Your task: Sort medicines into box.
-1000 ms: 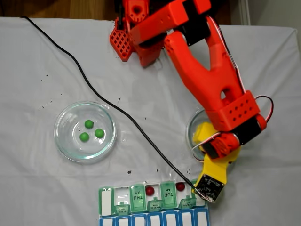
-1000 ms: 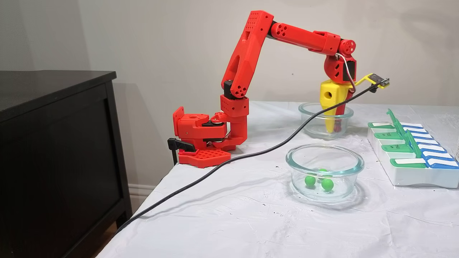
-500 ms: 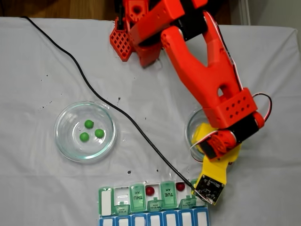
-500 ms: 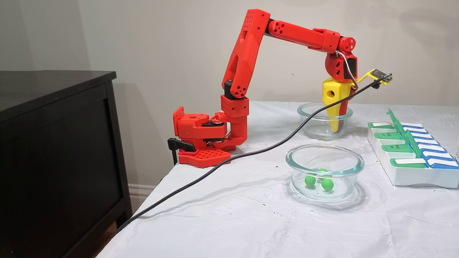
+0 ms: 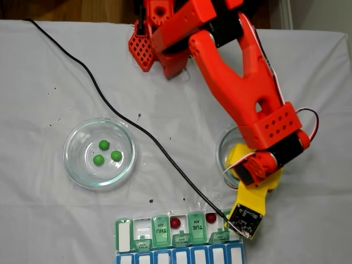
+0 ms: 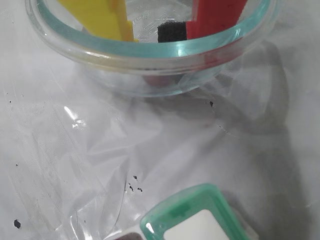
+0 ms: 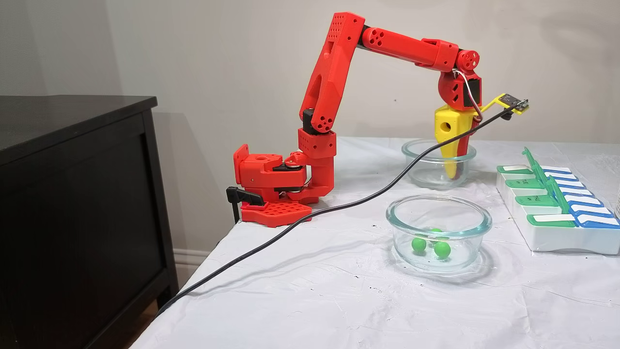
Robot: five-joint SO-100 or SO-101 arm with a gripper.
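My gripper (image 7: 453, 167) reaches down into the far glass dish (image 7: 421, 169), which is the right-hand dish (image 5: 221, 148) in the view from above. In the wrist view, the yellow finger (image 6: 100, 17) and the red finger (image 6: 215, 15) stand a narrow gap apart. A dark red ball (image 6: 159, 80) shows blurred through the glass between their tips. Three green balls (image 5: 104, 144) lie in the other dish (image 5: 67, 157), nearer in the side view (image 7: 484, 223). The pill box (image 5: 160, 228) has two dark red balls (image 5: 175, 223) in open compartments.
A black cable (image 5: 110, 104) runs across the white cloth from the far left corner to the wrist camera board (image 5: 245, 219). The red arm base (image 7: 271, 189) is clamped at the table's edge. A black cabinet (image 7: 72, 194) stands beside the table.
Over the last second the gripper has risen slightly inside the dish and its fingers look closer together. The balls in the other dish and the box have not moved.
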